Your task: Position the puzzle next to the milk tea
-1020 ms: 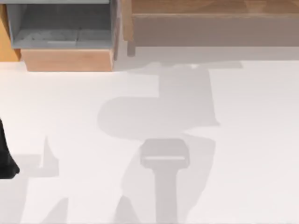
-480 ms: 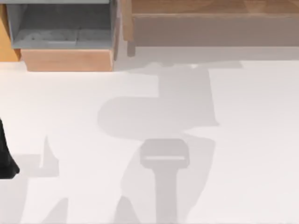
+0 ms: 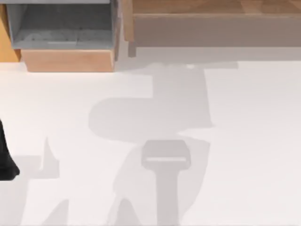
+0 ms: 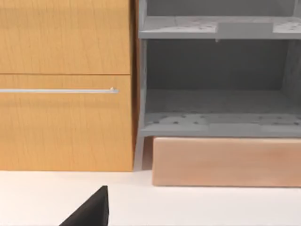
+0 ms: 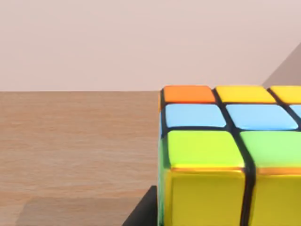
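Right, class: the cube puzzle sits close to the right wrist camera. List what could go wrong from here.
1. The puzzle sits very near the right wrist camera, its grip unclear; if loose, it might slip and tumble.
2. A broad shadow on the table suggests the load is raised, so a fall could bounce it away.
3. The wooden surface lies close beside the puzzle; a swing might clip it.

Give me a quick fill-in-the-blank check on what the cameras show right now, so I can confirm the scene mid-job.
1. In the right wrist view the puzzle is a cube of ____ tiles.
2. In the left wrist view a metal handle runs across the ____ cabinet front.
3. Beside that front sits a ____ shelf unit.
4. In the top view the tabletop is ____.

Missing words: coloured; wooden; grey; white
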Tool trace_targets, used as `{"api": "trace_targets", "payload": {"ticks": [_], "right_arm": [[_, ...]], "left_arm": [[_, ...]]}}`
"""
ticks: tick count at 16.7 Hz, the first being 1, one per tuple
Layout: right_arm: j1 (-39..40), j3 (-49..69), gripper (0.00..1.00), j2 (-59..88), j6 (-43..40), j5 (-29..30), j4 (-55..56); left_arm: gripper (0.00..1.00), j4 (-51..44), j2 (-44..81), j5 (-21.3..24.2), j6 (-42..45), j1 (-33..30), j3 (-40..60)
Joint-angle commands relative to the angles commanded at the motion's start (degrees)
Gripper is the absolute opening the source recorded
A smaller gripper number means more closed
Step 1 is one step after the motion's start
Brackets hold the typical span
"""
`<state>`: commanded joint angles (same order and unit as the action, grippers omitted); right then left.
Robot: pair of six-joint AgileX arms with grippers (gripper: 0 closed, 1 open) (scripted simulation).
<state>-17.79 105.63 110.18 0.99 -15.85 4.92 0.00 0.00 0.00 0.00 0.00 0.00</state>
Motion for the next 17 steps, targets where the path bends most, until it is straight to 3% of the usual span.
{"api": "trace_targets", "payload": {"ticks": [8,17], "right_arm": [[-0.94,-0.53,0.00,-5.91,-1.46,1.48,-5.63],[-8.59,-20.07,0.00,-30.32,-11.27,8.47,-40.11]], "left_arm": [[1.00,0.00,0.00,0.00,0.00,0.00,0.00],[1.00,0.00,0.00,0.00,0.00,0.00,0.00]]}}
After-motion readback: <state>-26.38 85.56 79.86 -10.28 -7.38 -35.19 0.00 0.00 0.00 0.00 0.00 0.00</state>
